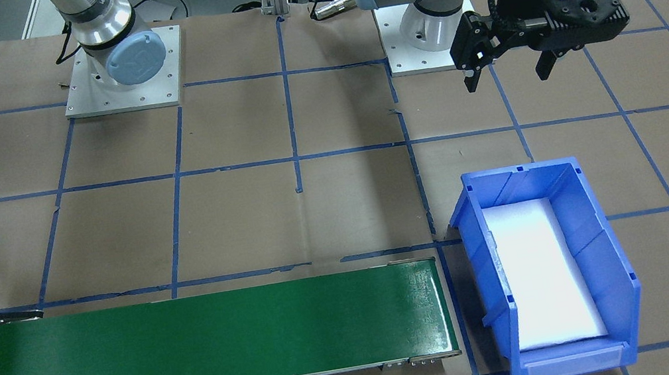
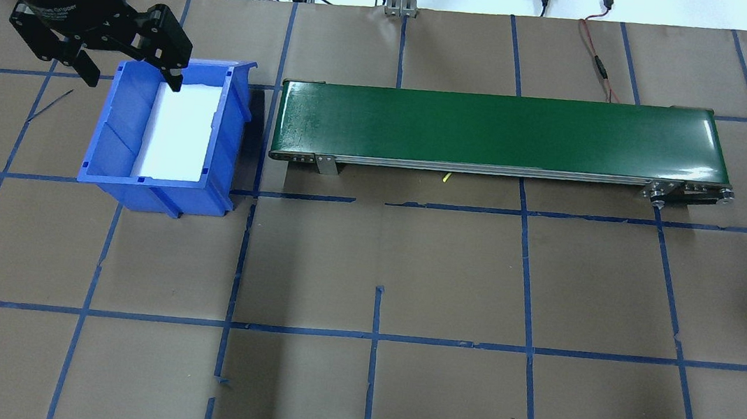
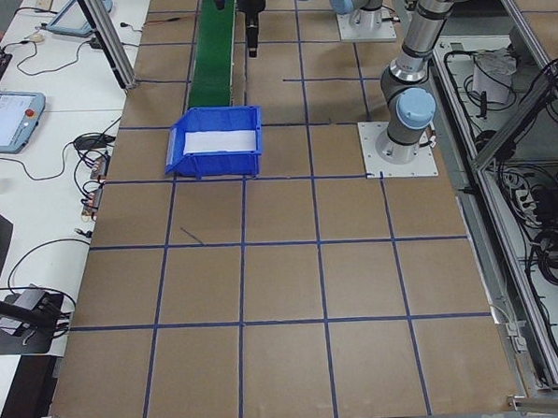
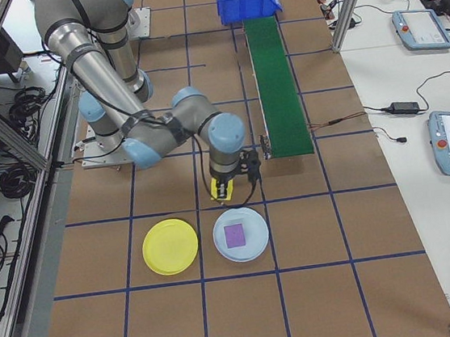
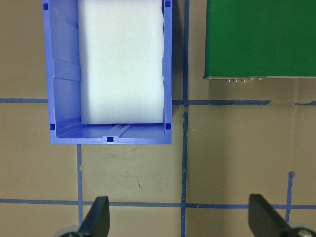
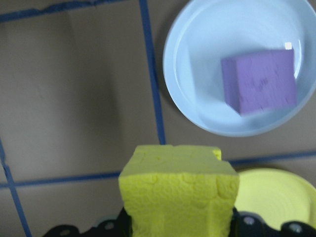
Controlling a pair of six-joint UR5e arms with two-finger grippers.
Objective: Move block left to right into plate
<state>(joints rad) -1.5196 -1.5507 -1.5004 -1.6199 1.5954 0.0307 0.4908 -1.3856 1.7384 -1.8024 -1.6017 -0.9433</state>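
Brown paper ruled into squares by blue tape covers the table (image 2: 451, 267), which carries a green conveyor belt (image 2: 495, 132) and a blue bin (image 2: 168, 126) lined in white.

Right gripper (image 6: 177, 217): clenched on a yellow block (image 6: 178, 190), seen close in the right wrist view and, from the side, hanging above the table near the end of the belt (image 4: 279, 89). The block's pitted, crumbly surface suggests foam: probably light, soft and compressible, unlikely to slip. It is best held across two opposite flat faces with gentle pressure, as it appears to be held now.

Yellow plate (image 4: 170, 246): lies on the table just beside a pale blue plate (image 4: 241, 234), the two near but apart. A purple block (image 4: 234, 234) already rests in the pale blue plate. The yellow block is above the table, not yet over the yellow plate, whose rim shows at the lower right of the wrist view (image 6: 276, 190).

Left gripper (image 2: 126, 65): released, fingers spread and empty, hovering beside the near end of the bin (image 5: 111, 74).
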